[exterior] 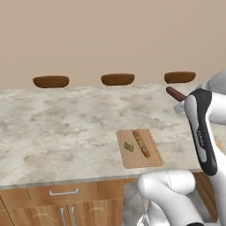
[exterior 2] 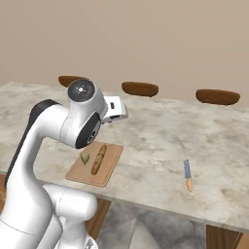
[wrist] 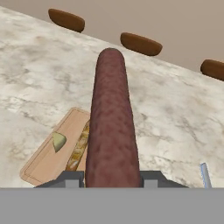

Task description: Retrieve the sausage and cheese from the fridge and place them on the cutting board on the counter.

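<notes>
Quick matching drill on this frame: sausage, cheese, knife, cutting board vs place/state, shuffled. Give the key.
Things:
1. sausage
2. cheese
3. knife
4. cutting board

Places or states:
A. lies on bare counter, away from the board
B. near the counter's front edge, carrying two foods
C. clamped in the hand, above the counter
D. on the board beside the long orange-tan rod

Pairs: 1-C, 2-D, 3-A, 4-B

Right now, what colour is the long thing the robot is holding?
Dark reddish-brown, mottled: the sausage in the gripper. The hand view shows it best.
</notes>
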You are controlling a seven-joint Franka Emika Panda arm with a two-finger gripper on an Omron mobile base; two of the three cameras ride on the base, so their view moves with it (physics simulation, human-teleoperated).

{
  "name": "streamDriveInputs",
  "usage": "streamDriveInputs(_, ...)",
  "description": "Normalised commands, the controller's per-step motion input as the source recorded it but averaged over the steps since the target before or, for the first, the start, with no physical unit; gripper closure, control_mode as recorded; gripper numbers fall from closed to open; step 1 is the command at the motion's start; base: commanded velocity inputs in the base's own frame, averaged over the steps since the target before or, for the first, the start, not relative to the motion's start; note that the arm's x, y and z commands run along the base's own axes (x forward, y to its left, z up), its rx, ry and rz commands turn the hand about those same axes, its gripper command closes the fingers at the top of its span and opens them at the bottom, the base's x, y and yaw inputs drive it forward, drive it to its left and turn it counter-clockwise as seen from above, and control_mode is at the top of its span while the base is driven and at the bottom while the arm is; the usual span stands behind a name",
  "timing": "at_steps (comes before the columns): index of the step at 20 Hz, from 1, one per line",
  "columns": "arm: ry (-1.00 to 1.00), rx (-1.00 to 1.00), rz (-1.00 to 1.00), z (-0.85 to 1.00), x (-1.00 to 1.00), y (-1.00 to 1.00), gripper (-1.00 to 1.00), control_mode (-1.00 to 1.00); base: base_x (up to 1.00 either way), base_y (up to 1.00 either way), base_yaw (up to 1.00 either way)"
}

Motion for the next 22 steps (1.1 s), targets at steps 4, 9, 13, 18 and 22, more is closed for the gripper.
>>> streamDriveInputs(4, 0.0, 0.0, 0.0, 0.0, 0.0, 0.0, 1.0, -1.0, 0.0, 0.0, 0.0)
streamDriveInputs(9, -0.01, 0.0, 0.0, -0.01, -0.09, 0.0, 1.0, -1.0, 0.0, 0.0, 0.0)
streamDriveInputs(13, 0.0, 0.01, 0.0, -0.15, -0.13, 0.0, 1.0, -1.0, 0.0, 0.0, 0.0)
streamDriveInputs(18, 0.21, 0.01, -0.09, -0.35, 0.12, 0.48, 1.0, -1.0, 0.0, 0.0, 0.0)
streamDriveInputs(22, 0.16, 0.2, -0.06, -0.23, -0.28, 0.14, 1.0, -1.0, 0.0, 0.0, 0.0)
